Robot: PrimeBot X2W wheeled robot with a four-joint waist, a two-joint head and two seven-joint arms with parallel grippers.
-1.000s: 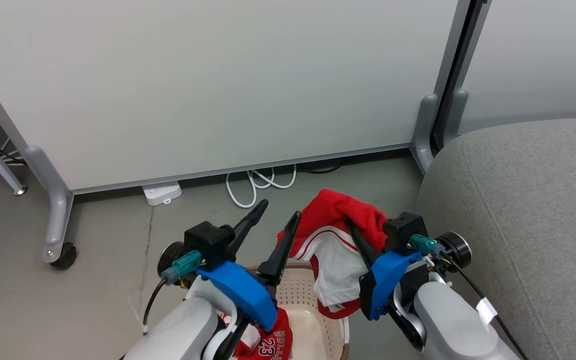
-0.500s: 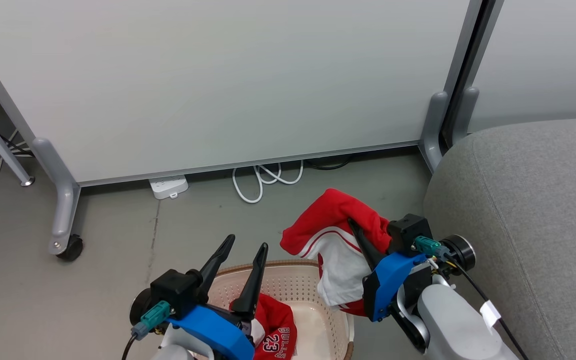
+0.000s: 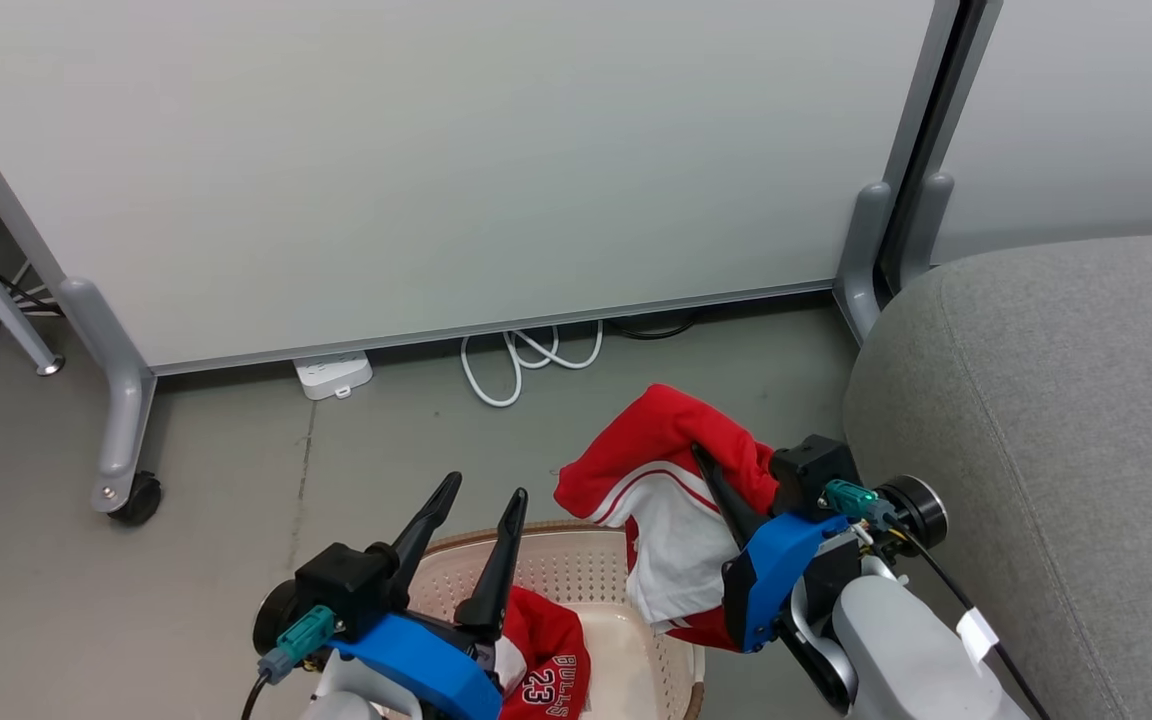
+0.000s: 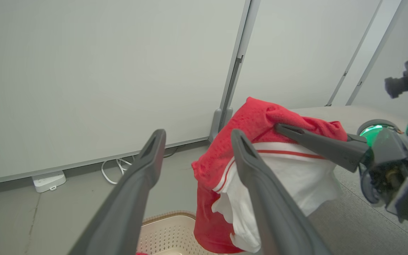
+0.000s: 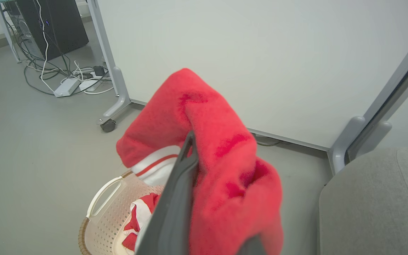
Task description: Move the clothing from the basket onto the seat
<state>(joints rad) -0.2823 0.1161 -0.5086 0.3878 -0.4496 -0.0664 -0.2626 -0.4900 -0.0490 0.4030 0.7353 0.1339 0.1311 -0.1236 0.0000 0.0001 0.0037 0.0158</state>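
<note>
One garment [image 3: 641, 445] in right claw [image 3: 711, 465], over basket [image 3: 571, 565]

A lab or office test space is suggested rather than a home: white partition panels [image 3: 436, 170] are carried on grey metal feet, one fitted with a castor [image 3: 139, 497]; a bare grey floor [image 3: 186, 580] is seen beneath them. A white power strip [image 3: 334, 374] and a looped white cable [image 3: 521, 355] are left under the panel; a black computer tower [image 5: 53, 24] and a tangle of cables [image 5: 48, 76] are seen past its end. A grey upholstered seat [image 3: 1056, 400] is set just beside the partitions.
</note>
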